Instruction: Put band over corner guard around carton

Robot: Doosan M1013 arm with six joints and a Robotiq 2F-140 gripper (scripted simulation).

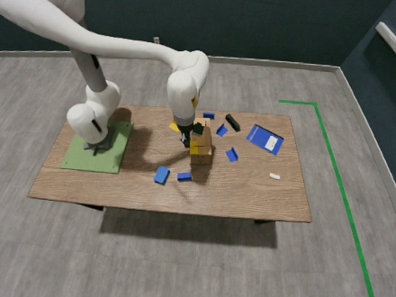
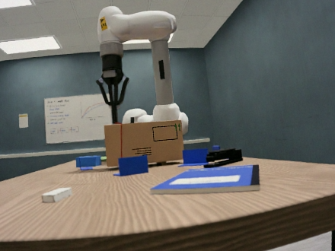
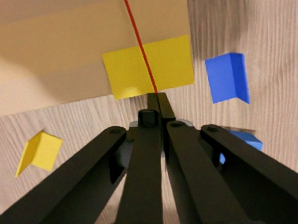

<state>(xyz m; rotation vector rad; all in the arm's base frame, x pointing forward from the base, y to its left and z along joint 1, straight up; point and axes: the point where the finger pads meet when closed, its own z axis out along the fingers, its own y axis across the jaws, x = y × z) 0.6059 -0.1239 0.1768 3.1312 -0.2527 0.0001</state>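
Observation:
The brown carton (image 1: 201,144) stands on the table's middle; it also shows in the exterior view (image 2: 144,142) and the wrist view (image 3: 75,45). A yellow corner guard (image 3: 150,65) sits on its top edge facing the arm (image 1: 194,147). The thin red band (image 3: 140,45) runs across the carton and over the guard, near the carton's left end in the exterior view (image 2: 121,142). My gripper (image 3: 156,106) (image 1: 185,143) points down beside the carton, fingers shut, with the band ending between the tips.
A second yellow guard (image 3: 40,151) lies loose on the table. Several blue guards lie around the carton, such as two at the front (image 1: 161,175) (image 1: 184,176) and one at the right (image 1: 231,154). A black bar (image 1: 232,121), blue notebook (image 1: 265,139) and white eraser (image 1: 274,175) lie to the right.

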